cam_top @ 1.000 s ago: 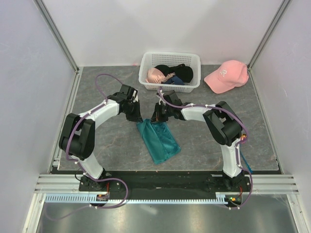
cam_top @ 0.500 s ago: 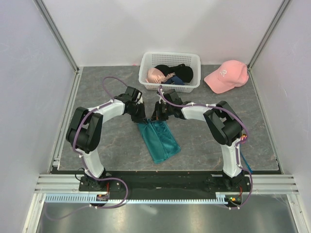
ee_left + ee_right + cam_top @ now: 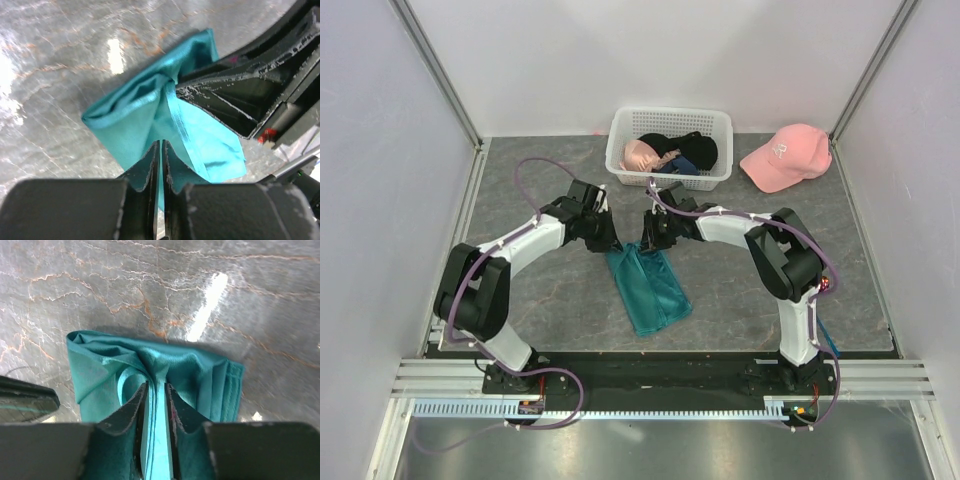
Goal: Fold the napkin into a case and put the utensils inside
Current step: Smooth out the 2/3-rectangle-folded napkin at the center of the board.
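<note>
Right end effector at napkin (image 3: 648,290) — far edge; left shut above napkin.

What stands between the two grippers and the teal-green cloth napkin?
Nothing visible does. The left gripper is shut above the soft teal-green cloth napkin, and the right gripper is slightly open at its far end.

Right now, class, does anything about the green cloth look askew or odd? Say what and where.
The napkin lies diagonally on the table, its far end bunched and creased where the right tool is, with the left tool shut above the cloth.
</note>
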Controlling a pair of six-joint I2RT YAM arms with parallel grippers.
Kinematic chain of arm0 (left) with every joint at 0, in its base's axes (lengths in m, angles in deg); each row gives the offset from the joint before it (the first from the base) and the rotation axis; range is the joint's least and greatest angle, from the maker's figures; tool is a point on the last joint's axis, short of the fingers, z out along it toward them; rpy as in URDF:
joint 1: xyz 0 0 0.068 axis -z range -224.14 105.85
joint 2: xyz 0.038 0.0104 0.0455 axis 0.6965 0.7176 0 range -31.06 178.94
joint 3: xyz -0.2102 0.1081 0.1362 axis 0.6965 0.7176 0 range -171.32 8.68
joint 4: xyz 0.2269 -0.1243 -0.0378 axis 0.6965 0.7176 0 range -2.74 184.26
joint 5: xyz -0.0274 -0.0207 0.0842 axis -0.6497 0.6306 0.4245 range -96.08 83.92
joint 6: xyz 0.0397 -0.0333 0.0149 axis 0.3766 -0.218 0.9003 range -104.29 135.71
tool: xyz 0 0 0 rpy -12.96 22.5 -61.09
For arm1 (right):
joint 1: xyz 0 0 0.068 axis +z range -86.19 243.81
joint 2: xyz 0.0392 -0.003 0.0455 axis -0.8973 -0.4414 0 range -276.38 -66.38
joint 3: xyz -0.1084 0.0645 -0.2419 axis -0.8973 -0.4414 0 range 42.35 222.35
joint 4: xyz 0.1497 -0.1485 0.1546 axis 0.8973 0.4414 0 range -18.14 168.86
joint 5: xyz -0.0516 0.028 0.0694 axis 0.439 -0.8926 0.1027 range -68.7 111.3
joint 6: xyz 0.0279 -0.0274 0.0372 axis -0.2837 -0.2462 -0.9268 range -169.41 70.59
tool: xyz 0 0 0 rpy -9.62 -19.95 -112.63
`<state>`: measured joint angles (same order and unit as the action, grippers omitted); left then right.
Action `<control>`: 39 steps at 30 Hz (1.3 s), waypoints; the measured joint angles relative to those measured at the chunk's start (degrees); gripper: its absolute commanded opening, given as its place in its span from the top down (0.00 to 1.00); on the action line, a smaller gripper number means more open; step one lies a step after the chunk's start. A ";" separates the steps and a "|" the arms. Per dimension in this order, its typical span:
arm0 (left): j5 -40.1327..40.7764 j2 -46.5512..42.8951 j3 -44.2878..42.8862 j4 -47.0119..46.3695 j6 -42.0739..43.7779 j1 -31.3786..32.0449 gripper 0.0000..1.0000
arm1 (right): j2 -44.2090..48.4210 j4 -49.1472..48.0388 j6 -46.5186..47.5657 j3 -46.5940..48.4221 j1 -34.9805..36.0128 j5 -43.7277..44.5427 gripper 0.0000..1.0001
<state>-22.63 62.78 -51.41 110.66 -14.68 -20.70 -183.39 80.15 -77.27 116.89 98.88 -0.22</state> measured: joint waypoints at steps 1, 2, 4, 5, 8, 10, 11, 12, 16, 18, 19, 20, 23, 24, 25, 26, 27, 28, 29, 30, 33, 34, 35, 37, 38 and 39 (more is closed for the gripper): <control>-0.02 -0.33 0.20 -0.09 -0.17 0.35 0.90 | 0.48 0.63 0.37 0.00 0.00 0.39 0.74; -0.07 -0.48 0.35 -0.28 -0.31 0.68 0.91 | 0.98 1.09 0.70 0.00 -0.04 0.74 0.74; -0.26 -0.15 0.35 -0.79 -0.76 1.22 0.91 | 2.21 1.88 1.03 -0.09 -0.07 1.14 0.77; -0.44 0.20 0.35 -1.20 -1.07 1.53 0.92 | 2.71 2.01 1.14 -0.20 -0.07 1.25 0.79; -0.55 2.25 -0.42 -1.66 -1.90 2.62 0.93 | 4.46 2.05 1.11 -1.33 -0.07 1.97 0.95; -0.57 4.63 -1.95 -1.84 -2.49 3.69 0.94 | 5.38 1.97 1.14 -2.43 -0.07 2.19 1.00; -0.57 6.08 -3.06 -2.14 -2.84 4.31 0.94 | 5.62 1.99 1.14 -2.89 -0.07 2.21 1.00; -0.55 7.02 -3.80 -2.36 -3.08 4.66 0.94 | 5.66 1.97 1.09 -3.23 -0.07 2.34 1.00; -0.48 10.43 -6.91 -3.02 -4.09 5.66 0.95 | 5.66 1.90 1.09 -4.85 -0.15 2.54 1.00; -0.22 11.69 -7.98 -2.99 -4.33 5.73 0.96 | 5.64 1.77 1.05 -5.55 -0.44 2.58 1.00; -0.07 12.13 -8.20 -2.99 -4.35 5.73 0.96 | 5.64 1.66 0.98 -5.81 -0.57 2.62 1.00; 0.02 12.55 -8.39 -2.99 -4.37 5.70 0.96 | 5.64 1.66 0.94 -5.97 -0.81 2.64 1.00; 0.15 13.38 -8.46 -2.84 -4.39 5.66 0.96 | 5.64 1.40 0.87 -6.62 -1.42 3.08 1.00; 0.33 13.68 -8.55 -2.67 -4.39 5.66 0.96 | 5.64 1.44 0.81 -6.80 -1.62 3.26 1.00; 0.55 13.99 -8.63 -2.47 -4.39 5.66 0.96 | 5.64 1.36 0.72 -6.91 -1.77 3.34 1.00; 1.07 14.36 -8.76 -2.36 -4.37 5.66 0.96 | 5.64 1.31 0.68 -7.02 -1.92 3.43 1.00; 1.49 14.67 -8.90 -2.25 -4.37 5.66 0.96 | 5.64 1.20 0.66 -7.10 -1.99 3.48 1.00; 1.99 15.19 -9.22 -1.99 -4.37 5.66 0.96 | 5.64 1.11 0.63 -7.19 -2.10 3.50 1.00; 2.67 15.47 -9.53 -1.66 -4.35 5.66 0.96 | 5.64 0.87 0.52 -7.37 -2.12 3.50 1.00; 3.26 15.91 -10.03 -1.07 -4.31 5.60 0.96 | 5.64 0.61 0.42 -7.52 -2.14 3.48 1.00; 4.98 17.07 -11.85 0.50 -4.09 5.46 0.97 | 5.75 -0.70 -0.07 -8.15 -2.14 3.48 1.00; 5.42 17.31 -12.31 0.76 -4.04 5.38 0.97 | 5.95 -1.18 -0.37 -8.55 -2.14 3.50 1.00; 5.84 17.68 -12.76 1.03 -3.91 5.18 0.97 | 6.14 -1.55 -0.50 -8.94 -2.14 3.58 1.00; 5.97 18.01 -13.22 1.38 -3.85 4.90 0.97 | 6.51 -2.21 -0.87 -9.68 -2.14 3.67 1.00; 6.19 18.01 -13.27 1.51 -3.80 4.83 0.97 | 6.60 -2.38 -0.94 -9.84 -2.14 3.69 1.00; 6.29 18.01 -13.35 1.64 -3.74 4.74 0.97 | 6.62 -2.62 -1.01 -10.01 -2.14 3.69 1.00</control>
<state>-16.34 80.79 -64.77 112.30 -18.42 -15.96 -176.77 77.53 -78.27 106.88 96.74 3.48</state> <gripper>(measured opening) 0.040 0.007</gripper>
